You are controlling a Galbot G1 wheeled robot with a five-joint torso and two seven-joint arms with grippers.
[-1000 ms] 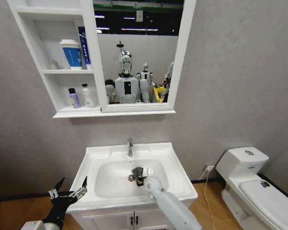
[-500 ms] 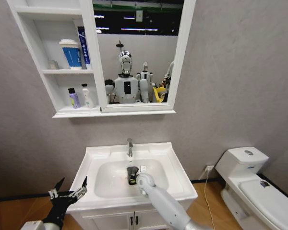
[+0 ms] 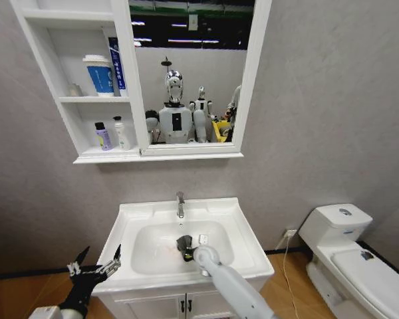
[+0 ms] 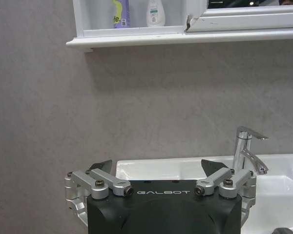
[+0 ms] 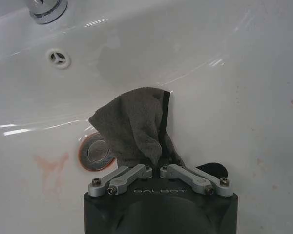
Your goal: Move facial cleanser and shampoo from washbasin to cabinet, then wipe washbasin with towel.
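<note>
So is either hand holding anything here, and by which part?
The right hand pinches the towel by one bunched end, the rest draped in the washbasin beside the drain. The left hand is open, holding nothing.

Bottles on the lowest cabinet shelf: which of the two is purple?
The purple bottle with the dark cap, standing farther from the mirror. Its neighbour, the white bottle, stands nearer the mirror.

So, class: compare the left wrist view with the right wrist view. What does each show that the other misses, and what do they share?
Left wrist alone: the open left gripper, grey wall, the cabinet ledge with two bottles. Right wrist alone: the right gripper shut on the towel, beside the drain in the bowl. Both: the washbasin and its tap.
</note>
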